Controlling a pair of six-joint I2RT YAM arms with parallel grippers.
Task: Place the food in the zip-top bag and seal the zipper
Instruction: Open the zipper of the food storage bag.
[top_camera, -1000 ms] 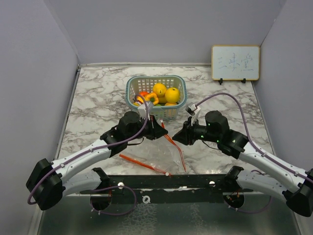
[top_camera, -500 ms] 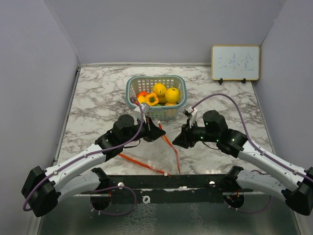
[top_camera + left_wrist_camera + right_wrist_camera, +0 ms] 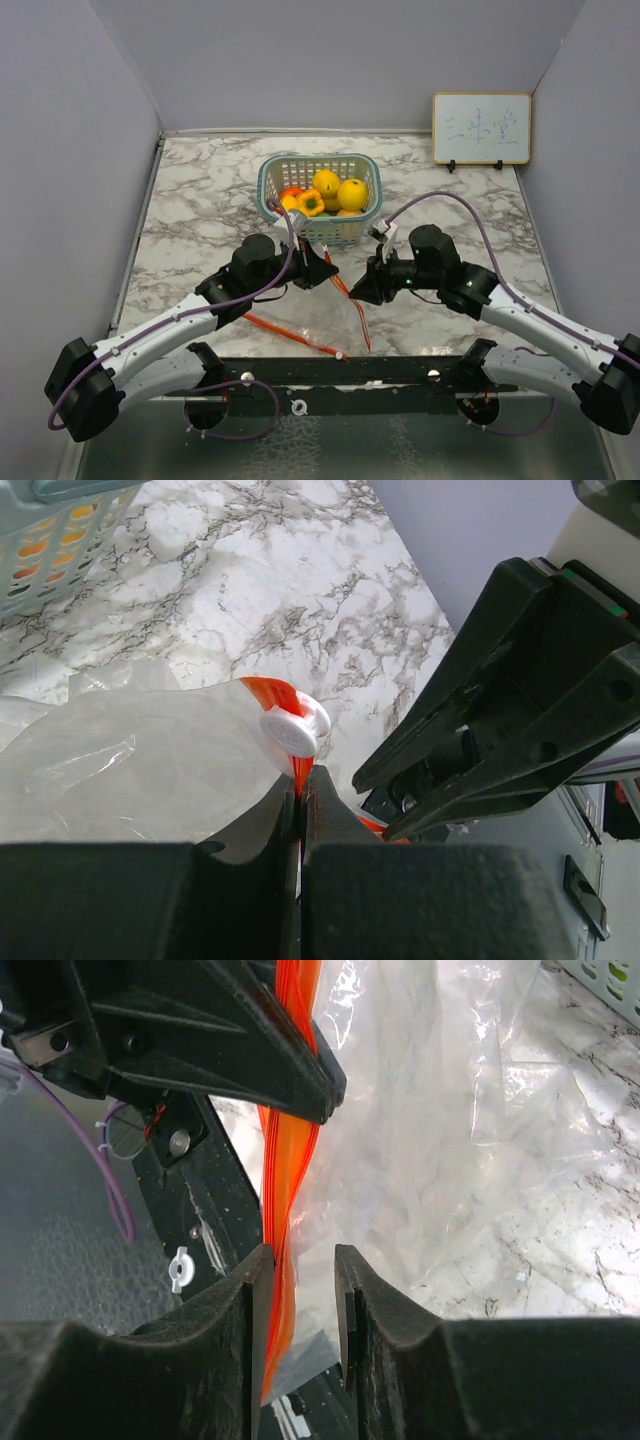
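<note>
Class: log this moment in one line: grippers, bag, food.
left gripper: shut on zipper | right gripper: open at zipper | zip-top bag: empty | food: in basket

On your table (image 3: 190, 210), the basket (image 3: 340, 232) sits midway back with the food (image 3: 351, 193) in it. Before the basket, between your two arms, the bag (image 3: 315, 318) lies on the table toward the near edge. Your left gripper (image 3: 328, 270) is at the bag's mouth, on the zipper (image 3: 358, 315). Your right gripper (image 3: 356, 294) is just to its right, beside the same strip. A board (image 3: 481, 128) stands at the far right, well apart from the basket.
</note>
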